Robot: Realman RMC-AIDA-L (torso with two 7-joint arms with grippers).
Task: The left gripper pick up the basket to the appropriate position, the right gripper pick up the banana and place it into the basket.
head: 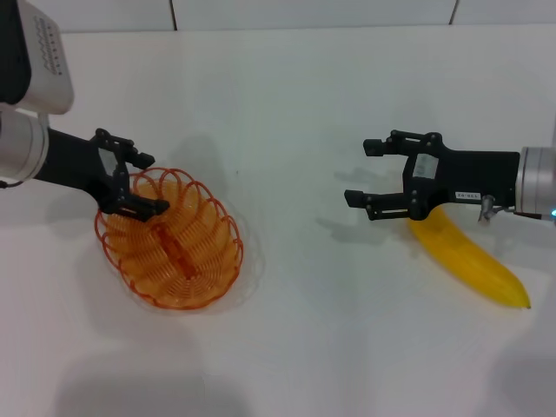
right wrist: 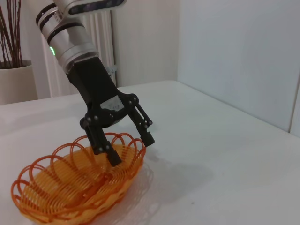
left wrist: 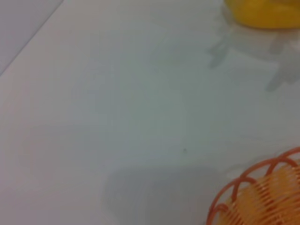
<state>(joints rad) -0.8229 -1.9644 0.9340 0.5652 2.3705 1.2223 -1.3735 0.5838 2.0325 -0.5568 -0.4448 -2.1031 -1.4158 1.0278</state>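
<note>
The orange wire basket [head: 193, 265] sits on the white table at the left, empty. My left gripper [head: 153, 184] is open at the basket's far left rim. In the right wrist view the left gripper [right wrist: 131, 149] straddles the rim of the basket [right wrist: 56, 187], one finger inside and one outside. The yellow banana [head: 476, 262] lies on the table at the right. My right gripper [head: 361, 172] is open and empty, hovering just left of the banana's far end, with its body over that end. The left wrist view shows part of the basket [left wrist: 262, 197] and of the banana [left wrist: 258, 11].
The white table [head: 295, 104] ends at a wall along the back. The right wrist view shows a white radiator [right wrist: 101, 51] and a pale vase of dark twigs [right wrist: 14, 79] beyond the table's far side.
</note>
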